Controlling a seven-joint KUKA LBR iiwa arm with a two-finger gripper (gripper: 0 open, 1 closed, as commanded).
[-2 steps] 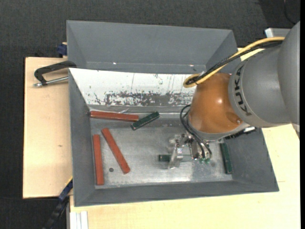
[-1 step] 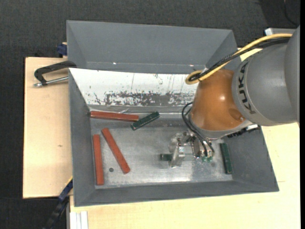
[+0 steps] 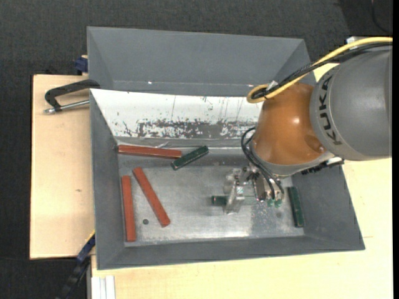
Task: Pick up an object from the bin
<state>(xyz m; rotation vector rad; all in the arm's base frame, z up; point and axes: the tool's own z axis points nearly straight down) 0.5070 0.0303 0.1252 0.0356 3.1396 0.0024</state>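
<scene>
Dark carpet surrounds a grey metal bin (image 3: 106,167) with sloping walls, seen from above. My arm enters from the right of the frame, and its orange cover (image 3: 283,132) hangs over the bin's right half. The gripper (image 3: 242,195) sits low over the floor, right of centre, pointing straight down. I judge that suits flat pieces that offer only their narrow sides. Its metal parts merge from this angle, so I cannot tell whether it is released or clenched.

Just left of it lies a small dark green piece (image 3: 219,200). It is the nearest thing and the likely pick, though I do not see it grasped. A long green bar (image 3: 295,205) lies just right of the gripper, along the foot of the right wall.

A tilted green bar (image 3: 190,157) rests by the back wall, upper centre, its end beside a back red stick (image 3: 149,150) lying along that wall. At lower left, well apart from the gripper, a left red stick (image 3: 128,208) runs beside the left wall and a slanted red stick (image 3: 151,197) lies next to it. Everything lies loose and flat, mostly settled against the walls.
</scene>
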